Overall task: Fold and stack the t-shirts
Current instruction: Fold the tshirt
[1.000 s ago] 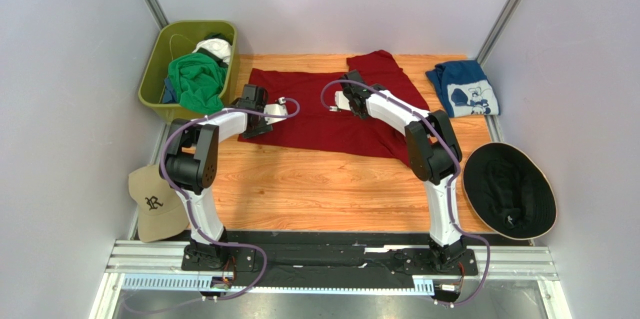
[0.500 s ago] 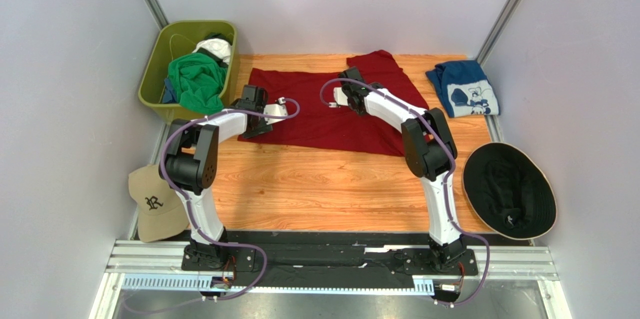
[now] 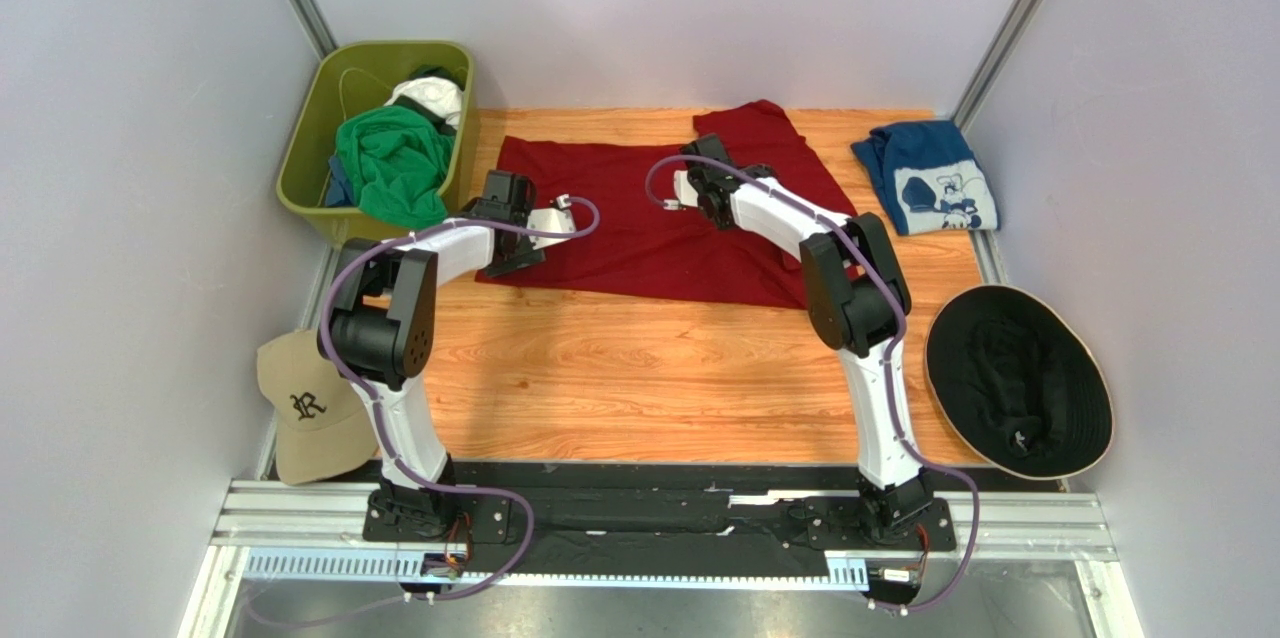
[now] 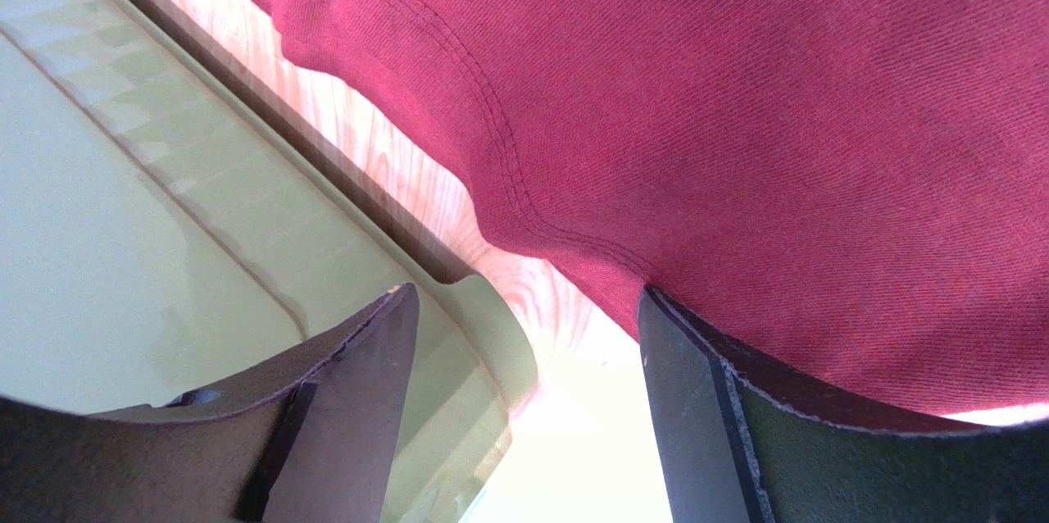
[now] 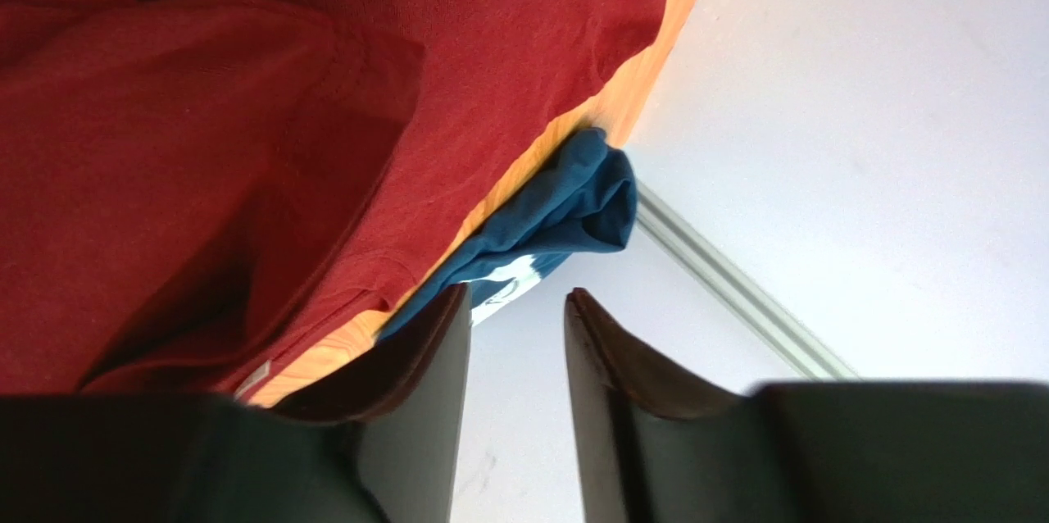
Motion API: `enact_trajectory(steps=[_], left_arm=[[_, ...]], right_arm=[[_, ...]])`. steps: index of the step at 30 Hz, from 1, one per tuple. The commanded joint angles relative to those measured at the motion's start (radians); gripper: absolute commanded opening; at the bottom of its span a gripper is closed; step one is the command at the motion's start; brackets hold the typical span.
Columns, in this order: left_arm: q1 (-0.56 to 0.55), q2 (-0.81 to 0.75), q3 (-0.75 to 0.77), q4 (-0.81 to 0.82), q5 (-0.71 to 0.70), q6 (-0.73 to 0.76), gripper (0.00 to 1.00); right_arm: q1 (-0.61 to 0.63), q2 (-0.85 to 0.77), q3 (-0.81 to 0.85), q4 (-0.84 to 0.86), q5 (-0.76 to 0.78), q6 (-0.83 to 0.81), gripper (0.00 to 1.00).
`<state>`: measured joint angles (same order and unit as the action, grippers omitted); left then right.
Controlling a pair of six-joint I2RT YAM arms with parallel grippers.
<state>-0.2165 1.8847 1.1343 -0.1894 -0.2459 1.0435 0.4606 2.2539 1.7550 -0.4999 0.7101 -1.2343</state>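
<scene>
The dark red t-shirt lies spread flat over the far half of the bench, its right end folded over itself into a doubled flap near the far edge. The navy-blue t-shirt sits close beside it as a small folded bundle in the far right corner, white cartoon print facing up. The bright green t-shirt is crumpled inside the olive bin at the far left

The wooden desk carries the dark red t-shirt, spread flat across its far half, and the folded navy-blue t-shirt at its far right corner.
</scene>
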Motion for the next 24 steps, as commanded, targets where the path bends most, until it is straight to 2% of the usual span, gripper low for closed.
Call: enact_trajectory(steps=[1, 4, 5, 11, 18, 24], left_arm=[[0.0, -0.021, -0.018, -0.03, 0.022, 0.0, 0.75], [-0.001, -0.022, -0.021, -0.03, 0.023, -0.005, 0.75], [-0.001, -0.022, -0.021, -0.031, 0.023, -0.005, 0.75], [-0.006, -0.021, -0.021, -0.031, 0.022, -0.005, 0.75], [-0.017, -0.03, -0.024, -0.048, 0.022, -0.016, 0.75], [-0.02, -0.03, -0.033, -0.051, 0.013, -0.013, 0.75]], right_arm=[[-0.02, -0.057, 0.003, 0.032, 0.009, 0.128, 0.44], [-0.036, -0.105, 0.011, -0.018, -0.032, 0.214, 0.46], [-0.04, -0.117, 0.014, -0.047, -0.05, 0.292, 0.47], [-0.089, -0.22, 0.001, -0.3, -0.283, 0.55, 0.47], [-0.123, -0.287, -0.129, -0.33, -0.445, 0.599, 0.44], [-0.135, -0.309, -0.215, -0.321, -0.494, 0.592, 0.41]])
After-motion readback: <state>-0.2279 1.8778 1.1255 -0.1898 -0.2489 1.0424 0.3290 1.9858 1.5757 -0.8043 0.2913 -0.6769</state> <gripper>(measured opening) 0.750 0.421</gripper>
